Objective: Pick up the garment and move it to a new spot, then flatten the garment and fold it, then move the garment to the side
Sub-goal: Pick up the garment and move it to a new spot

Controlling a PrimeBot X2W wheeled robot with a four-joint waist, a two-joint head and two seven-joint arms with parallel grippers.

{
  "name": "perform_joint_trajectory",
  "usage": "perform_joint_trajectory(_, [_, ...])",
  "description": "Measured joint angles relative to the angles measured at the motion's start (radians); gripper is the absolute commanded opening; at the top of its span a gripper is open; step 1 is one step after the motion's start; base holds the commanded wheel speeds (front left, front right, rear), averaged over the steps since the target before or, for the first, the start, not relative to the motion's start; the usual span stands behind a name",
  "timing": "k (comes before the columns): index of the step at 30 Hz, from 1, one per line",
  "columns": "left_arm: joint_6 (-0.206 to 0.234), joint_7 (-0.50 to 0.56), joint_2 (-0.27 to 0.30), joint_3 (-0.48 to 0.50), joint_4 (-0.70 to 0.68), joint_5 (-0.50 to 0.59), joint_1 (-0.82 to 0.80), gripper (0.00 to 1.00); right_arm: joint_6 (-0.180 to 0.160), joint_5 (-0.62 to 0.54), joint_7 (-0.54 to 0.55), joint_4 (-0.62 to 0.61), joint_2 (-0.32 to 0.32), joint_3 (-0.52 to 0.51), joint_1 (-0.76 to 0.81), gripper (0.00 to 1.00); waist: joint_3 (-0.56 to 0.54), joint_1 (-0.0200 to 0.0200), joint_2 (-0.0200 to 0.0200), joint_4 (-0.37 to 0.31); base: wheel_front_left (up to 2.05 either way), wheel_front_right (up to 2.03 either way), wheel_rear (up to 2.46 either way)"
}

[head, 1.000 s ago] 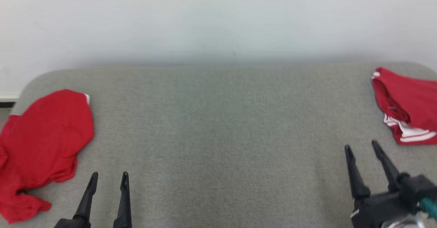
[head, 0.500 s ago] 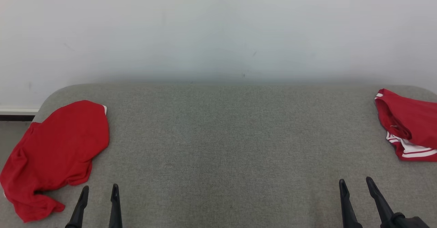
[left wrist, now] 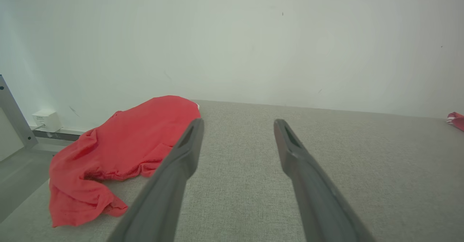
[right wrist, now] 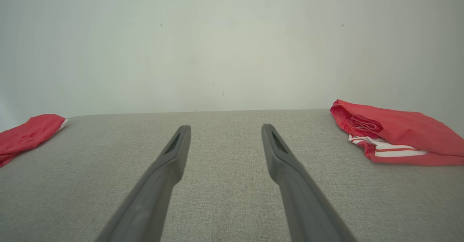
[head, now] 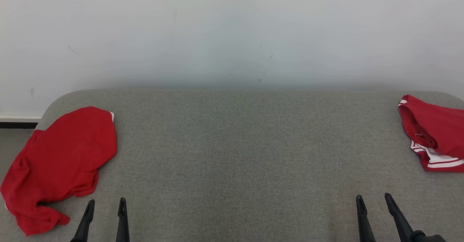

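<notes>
A crumpled red garment (head: pixel 58 162) lies at the left end of the grey table (head: pixel 239 151); the left wrist view has it left of my fingers (left wrist: pixel 119 151). At the right end sits a folded red garment with white stripes (head: pixel 435 133), which the right wrist view shows at its right (right wrist: pixel 395 133). My left gripper (head: pixel 106 203) stands open at the lower left, just right of the crumpled garment and apart from it. Low on the right, my right gripper (head: pixel 374 198) is open too, with nothing between its fingers.
A pale wall (head: pixel 232 32) rises directly behind the table. The table's left corner is rounded, with floor (head: pixel 11 140) beyond it. A small white box (left wrist: pixel 45 120) sits on the wall's skirting at the left.
The head camera has tilted up, so everything sits lower in the picture. My right gripper has drawn back toward the lower edge and straightened. Both garments lie as before.
</notes>
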Motion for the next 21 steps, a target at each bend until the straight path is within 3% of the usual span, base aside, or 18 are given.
perform_joint_trajectory(11, [0.000, 0.000, 0.001, 0.023, 0.005, 0.007, -0.006, 1.00, 0.000, 0.006, 0.000, 0.019, 0.003, 0.015, -0.002, 1.00, 0.008, 0.0000, 0.0000, 0.047, 0.00, 0.00, 0.00])
perform_joint_trajectory(21, [0.000, 0.000, 0.013, 0.043, 0.008, 0.012, -0.007, 1.00, 0.000, 0.016, 0.000, 0.045, 0.012, 0.021, -0.012, 1.00, 0.015, 0.0000, 0.0000, 0.172, 0.00, 0.00, 0.00])
